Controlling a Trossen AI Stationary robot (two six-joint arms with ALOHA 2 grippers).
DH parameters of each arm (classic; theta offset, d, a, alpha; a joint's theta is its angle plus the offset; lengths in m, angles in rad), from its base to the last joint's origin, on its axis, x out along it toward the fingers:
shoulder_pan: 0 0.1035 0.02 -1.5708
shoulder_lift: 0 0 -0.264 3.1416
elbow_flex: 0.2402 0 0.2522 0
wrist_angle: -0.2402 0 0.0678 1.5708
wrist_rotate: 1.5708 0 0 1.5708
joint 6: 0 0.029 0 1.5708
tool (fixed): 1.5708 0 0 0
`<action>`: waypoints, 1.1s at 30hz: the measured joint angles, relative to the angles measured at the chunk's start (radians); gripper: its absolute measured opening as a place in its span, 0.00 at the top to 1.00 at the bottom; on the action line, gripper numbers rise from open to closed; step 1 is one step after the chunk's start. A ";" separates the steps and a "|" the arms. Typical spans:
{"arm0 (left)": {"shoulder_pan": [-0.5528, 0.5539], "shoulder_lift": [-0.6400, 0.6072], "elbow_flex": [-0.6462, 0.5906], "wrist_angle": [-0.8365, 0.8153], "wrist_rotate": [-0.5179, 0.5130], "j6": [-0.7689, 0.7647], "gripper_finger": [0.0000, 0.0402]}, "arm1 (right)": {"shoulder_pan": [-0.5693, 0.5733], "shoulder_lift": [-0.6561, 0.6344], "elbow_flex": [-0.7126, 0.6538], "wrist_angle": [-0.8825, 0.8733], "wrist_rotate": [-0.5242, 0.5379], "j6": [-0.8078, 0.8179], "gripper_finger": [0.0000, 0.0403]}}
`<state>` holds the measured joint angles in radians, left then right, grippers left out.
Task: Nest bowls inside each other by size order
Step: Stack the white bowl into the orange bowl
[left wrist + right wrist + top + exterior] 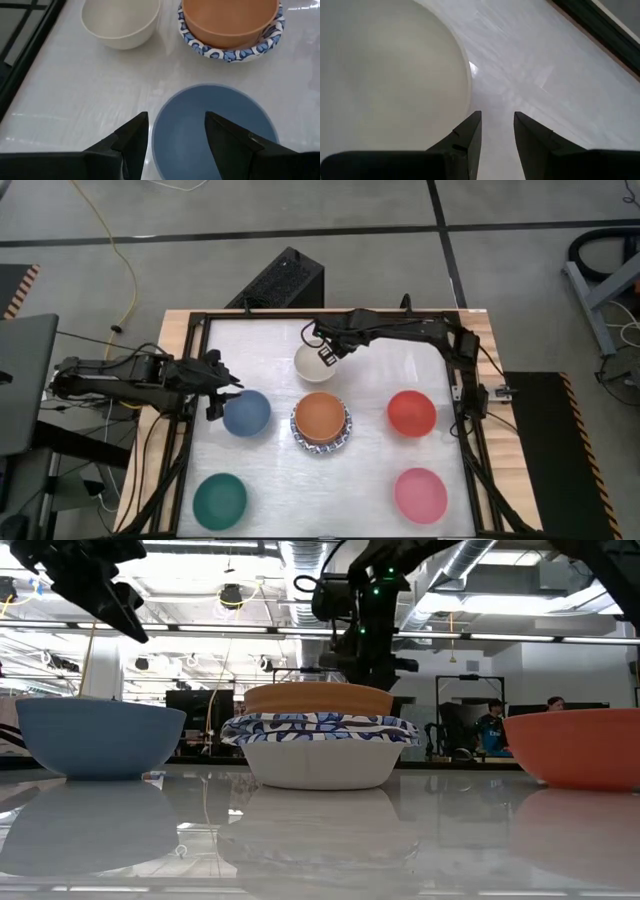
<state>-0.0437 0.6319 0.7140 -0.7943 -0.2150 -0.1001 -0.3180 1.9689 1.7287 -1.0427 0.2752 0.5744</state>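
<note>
A cream bowl (310, 364) stands at the far middle of the table. An orange bowl (319, 415) sits nested in blue-and-white patterned bowls (343, 436) at the centre. A slate-blue bowl (248, 412) stands to their left and a red bowl (411, 412) to their right. A dark green bowl (220, 498) and a pink bowl (420, 494) stand near the front. My left gripper (175, 135) is open and raised over the slate-blue bowl's left rim (159, 117). My right gripper (497, 127) is open by a narrow gap, just beside the cream bowl's rim (468, 85).
A black frame (196, 330) borders the white tabletop on all sides. There is free tabletop between the bowls. A black box (280, 280) lies on the floor beyond the far edge. People sit in the room behind, seen in the low view (493, 720).
</note>
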 joint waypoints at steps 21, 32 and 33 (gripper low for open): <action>0.000 -0.129 0.000 0.318 0.183 0.141 0.54 | -0.021 0.000 -0.045 0.120 -0.099 -0.104 0.67; -0.001 -0.354 -0.137 0.564 0.182 0.187 0.54 | -0.032 -0.006 -0.178 0.231 -0.151 -0.108 0.67; -0.001 -0.372 -0.153 0.574 0.180 0.187 0.54 | -0.032 -0.007 -0.182 0.233 -0.153 -0.111 0.67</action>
<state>-0.0444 0.2599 0.5613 -0.2199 -0.0349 0.0871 -0.3504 1.9622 1.5464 -0.8092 0.1222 0.4639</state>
